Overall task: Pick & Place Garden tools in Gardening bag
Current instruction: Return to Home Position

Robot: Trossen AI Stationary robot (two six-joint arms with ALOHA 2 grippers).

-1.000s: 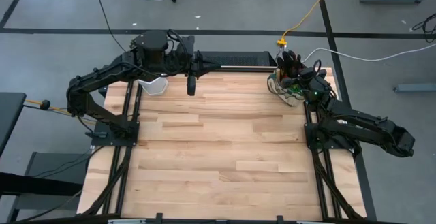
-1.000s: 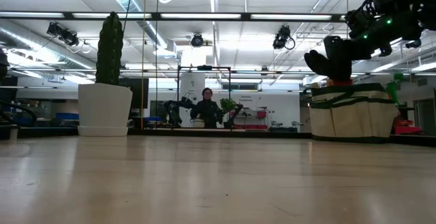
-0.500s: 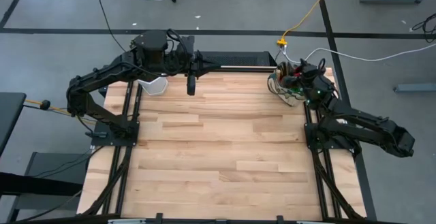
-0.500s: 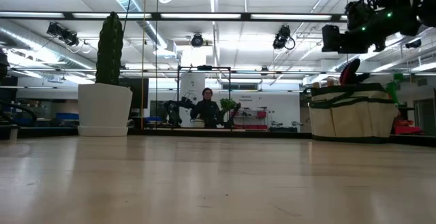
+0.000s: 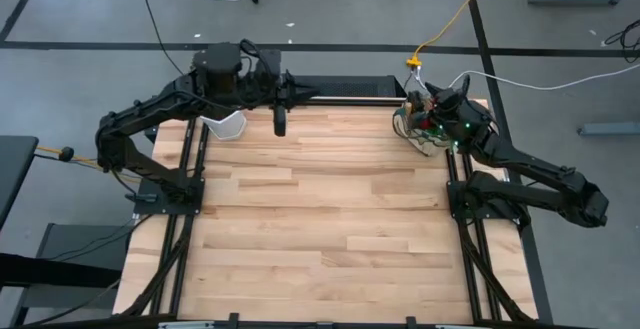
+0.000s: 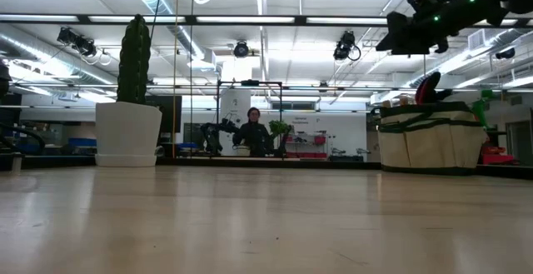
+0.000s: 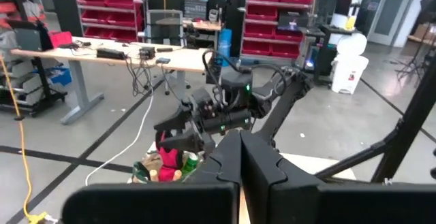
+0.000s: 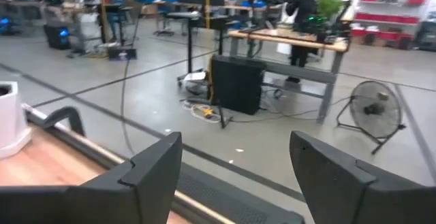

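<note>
Two arms up over the bench's far edge. Far left corner: white pot (image 5: 228, 125) with cactus (image 6: 133, 49). Left gripper (image 5: 281, 121) hangs just beside it, fingers pinched together, holding nothing. Far right corner: gardening bag (image 6: 431, 136), red glove (image 6: 427, 87) and green sprayer (image 6: 482, 107) poking out the top. Right gripper (image 6: 400, 39) above the bag, fingers spread wide, nothing held.

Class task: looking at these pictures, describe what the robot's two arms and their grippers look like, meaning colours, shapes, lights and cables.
Both arms are black and jointed, built from chunky segments on dark frames at the table's edges. The left gripper ends in slim black fingers. The right gripper has two broad, flat, angular black fingers. Small green and red lights glow on the right arm's wrist, and black cables loop around its joints.
</note>
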